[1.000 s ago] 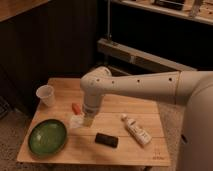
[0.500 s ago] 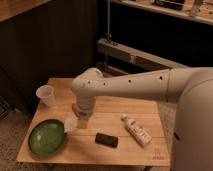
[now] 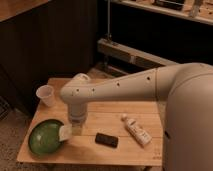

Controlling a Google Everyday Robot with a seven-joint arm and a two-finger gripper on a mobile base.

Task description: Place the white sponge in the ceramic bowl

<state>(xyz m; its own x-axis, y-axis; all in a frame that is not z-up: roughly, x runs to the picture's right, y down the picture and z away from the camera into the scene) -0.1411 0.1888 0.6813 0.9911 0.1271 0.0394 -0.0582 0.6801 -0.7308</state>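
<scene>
One small wooden table point(image 3: 115, 112) fills the lower middle of the view, its pale slatted top lit warmly against a dim room. Behind it stands dark wood panelling point(image 3: 55, 45), and to the upper right a long metal rail or shelf edge point(image 3: 135, 57) runs diagonally across the background. A strip of speckled floor point(image 3: 12, 140) shows at the left, beside the table's corner.

On the table's near-left corner sits the ceramic bowl point(image 3: 44, 137), glossy dark green, wide and shallow. A translucent plastic cup point(image 3: 46, 95) stands upright at the far-left edge, well apart from the bowl. Near the front middle lies a flat black rectangular object point(image 3: 107, 140), and to its right a long white bottle point(image 3: 136, 131) rests on its side, angled toward the table's right edge.

The robot's thick white arm point(image 3: 150, 82) sweeps in from the right and bends down over the table's left half. Its gripper point(image 3: 70, 131) hangs just beside the bowl's right rim, pinching the white sponge point(image 3: 65, 133), which is held tilted in the air right at the rim, partly over the bowl's inner edge. Whether the sponge touches the bowl cannot be told.
</scene>
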